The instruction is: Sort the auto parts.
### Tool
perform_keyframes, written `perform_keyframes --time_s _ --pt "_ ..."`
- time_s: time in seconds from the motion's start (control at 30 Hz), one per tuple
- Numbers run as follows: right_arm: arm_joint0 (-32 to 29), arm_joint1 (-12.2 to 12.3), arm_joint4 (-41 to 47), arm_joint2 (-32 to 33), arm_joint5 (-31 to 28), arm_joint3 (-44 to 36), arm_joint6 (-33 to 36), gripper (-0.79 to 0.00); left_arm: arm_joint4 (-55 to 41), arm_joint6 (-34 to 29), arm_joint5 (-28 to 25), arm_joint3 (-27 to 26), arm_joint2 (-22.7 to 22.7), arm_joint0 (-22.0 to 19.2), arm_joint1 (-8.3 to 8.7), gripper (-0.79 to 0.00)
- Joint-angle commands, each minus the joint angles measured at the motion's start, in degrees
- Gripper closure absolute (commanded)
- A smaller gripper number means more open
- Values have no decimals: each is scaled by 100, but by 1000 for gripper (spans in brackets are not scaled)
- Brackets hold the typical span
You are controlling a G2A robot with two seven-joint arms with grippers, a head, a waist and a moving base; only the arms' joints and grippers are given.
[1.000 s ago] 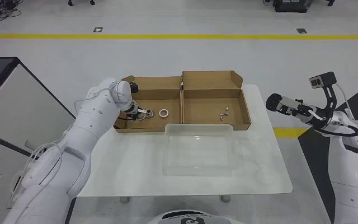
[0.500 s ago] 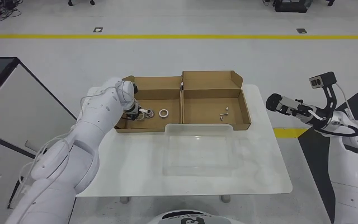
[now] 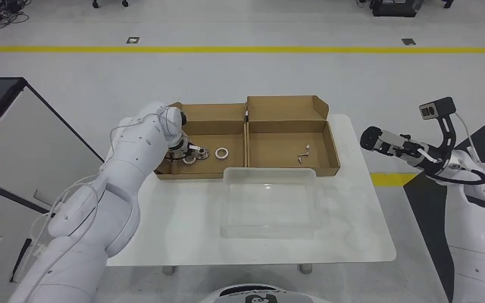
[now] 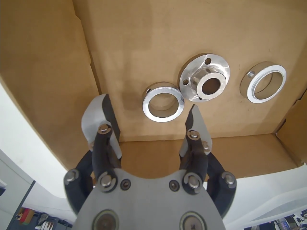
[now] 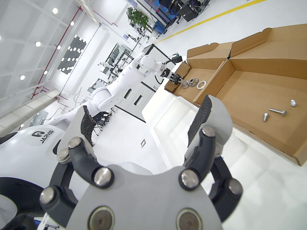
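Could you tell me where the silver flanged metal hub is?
Left wrist view: the silver flanged metal hub lies in the left brown cardboard box, between a plain silver ring and a screw-fitted ring.

Table is carrying two cardboard boxes and one clear tray. Lying in the boxes: two ring collars, one flanged hub, one long bolt, two short fasteners.

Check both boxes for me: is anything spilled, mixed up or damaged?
Nothing stands out. The two rings and the flange lie flat in the left box; the bolts lie in the right box. No part lies outside a box, and no damage shows.
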Motion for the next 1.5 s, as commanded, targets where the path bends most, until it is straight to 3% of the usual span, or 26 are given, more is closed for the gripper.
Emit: perform_keyframes --time_s 0.0,0.17,0.33,0.47,0.6,0.7,0.8,0.9,1.0,1.17,1.4,1.47 --pt "0 0 0 0 0 0 0 -785 -31 23 -44 25 -38 -48 -1 -785" --pt "0 0 0 0 0 0 0 -785 -203 -17 -422 -123 -207 -148 56 -785" --pt "0 0 0 0 0 0 0 -785 -449 -173 -1044 -544 -490 -134 228 -785" --pt "0 0 0 0 0 0 0 -785 -682 -375 -1515 -1193 -864 -1 468 -785" --pt "0 0 0 0 0 0 0 -785 -901 -657 -1838 -2186 -1382 355 776 -785" --pt "0 0 0 0 0 0 0 -785 -1267 -1000 -2090 -3367 -2063 888 1084 -785" --pt "0 0 0 0 0 0 0 -785 -1791 -1493 -2304 -4952 -3009 1754 1421 -785" --pt "0 0 0 0 0 0 0 -785 -2407 -1831 -2451 -6177 -3785 2544 1640 -785" --pt "0 0 0 0 0 0 0 -785 -3005 -1842 -2440 -7162 -4280 3182 1822 -785" --pt "0 0 0 0 0 0 0 -785 -4128 -1782 -2501 -8153 -4848 3831 2143 -785" --pt "0 0 0 0 0 0 0 -785 -5303 -1688 -2597 -8863 -5338 4348 2603 -785" --pt "0 0 0 0 0 0 0 -784 -5242 -1678 -2608 -8830 -5331 4331 2584 -785"
